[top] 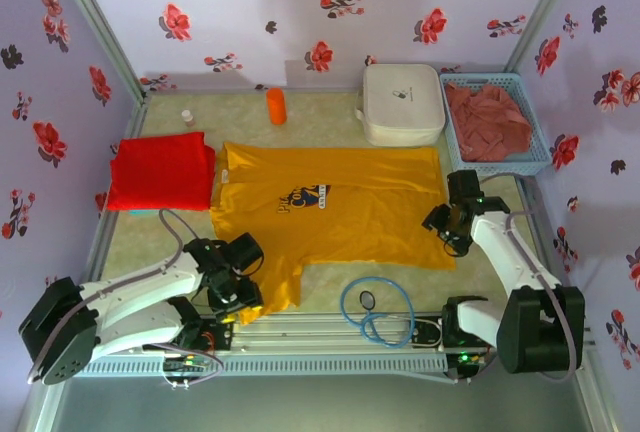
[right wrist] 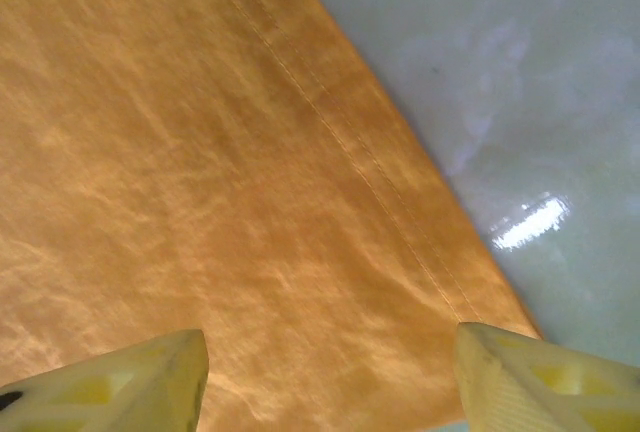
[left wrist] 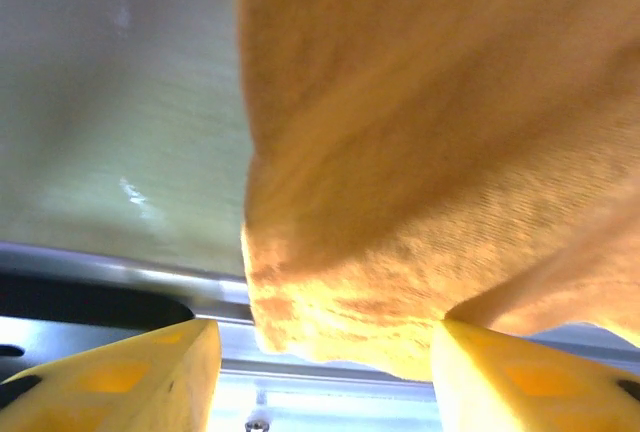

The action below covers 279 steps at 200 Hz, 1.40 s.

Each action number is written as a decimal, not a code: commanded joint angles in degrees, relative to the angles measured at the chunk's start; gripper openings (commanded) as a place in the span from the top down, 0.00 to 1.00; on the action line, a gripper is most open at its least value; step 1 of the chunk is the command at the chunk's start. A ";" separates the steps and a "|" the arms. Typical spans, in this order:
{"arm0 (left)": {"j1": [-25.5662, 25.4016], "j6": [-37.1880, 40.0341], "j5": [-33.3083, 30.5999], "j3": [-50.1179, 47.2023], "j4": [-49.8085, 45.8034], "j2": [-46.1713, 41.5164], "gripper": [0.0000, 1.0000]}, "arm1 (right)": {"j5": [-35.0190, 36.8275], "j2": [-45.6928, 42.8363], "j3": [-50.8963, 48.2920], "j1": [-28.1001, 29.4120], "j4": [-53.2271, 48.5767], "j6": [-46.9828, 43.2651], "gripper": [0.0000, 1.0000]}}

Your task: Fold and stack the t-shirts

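Right, we see the golden-yellow soft cloth t-shirt [top: 340, 202] spread flat across the middle of the pale green desk [top: 230, 117], its printed chest facing up. The left hand [top: 237, 295] sits at the near sleeve, close to the desk's front edge. In the left wrist view, its yellow fingers [left wrist: 140, 372] stand spread. A bunched edge of the golden-yellow soft cloth t-shirt [left wrist: 420, 152] lies between them, and nothing is pinched.

Over on the other side, the right hand [top: 448, 224] hovers at the shirt's right hem. In the right wrist view, its pale fingers [right wrist: 130, 382] are wide apart above the flat fabric [right wrist: 200, 202]. The stitched hem runs diagonally, with bare desk [right wrist: 520, 102] beyond it.

The bright red folded t-shirt [top: 160, 172] lies just beside the yellow one on the left. The dusty reddish-pink t-shirt [top: 490, 122] sits crumpled in the light blue plastic basket [top: 500, 78] at the far right corner. Next to that basket rests the white rounded hard case [top: 402, 102]. An orange cylinder [top: 276, 106] stands on the desk behind the shirt, and a looped blue cable [top: 375, 312] lies by the front rail.
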 commanded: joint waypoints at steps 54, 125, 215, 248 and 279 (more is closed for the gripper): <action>-0.63 2.43 0.55 2.03 -3.34 3.38 0.46 | 1.84 -5.30 -2.96 0.15 -8.66 4.27 0.36; -1.08 1.80 1.68 -0.06 5.90 8.88 0.56 | 0.45 -5.16 -7.01 0.71 -8.57 7.36 0.37; -1.16 1.07 1.11 -0.01 7.10 8.79 0.89 | 0.15 -0.95 -12.89 1.25 3.61 10.49 0.55; -1.17 1.33 0.06 1.44 5.66 8.70 1.00 | 1.15 -0.29 -12.90 1.35 4.71 10.14 0.61; -1.07 2.19 -1.38 3.65 3.12 8.42 1.00 | 0.95 0.02 -13.33 1.33 6.01 9.96 0.69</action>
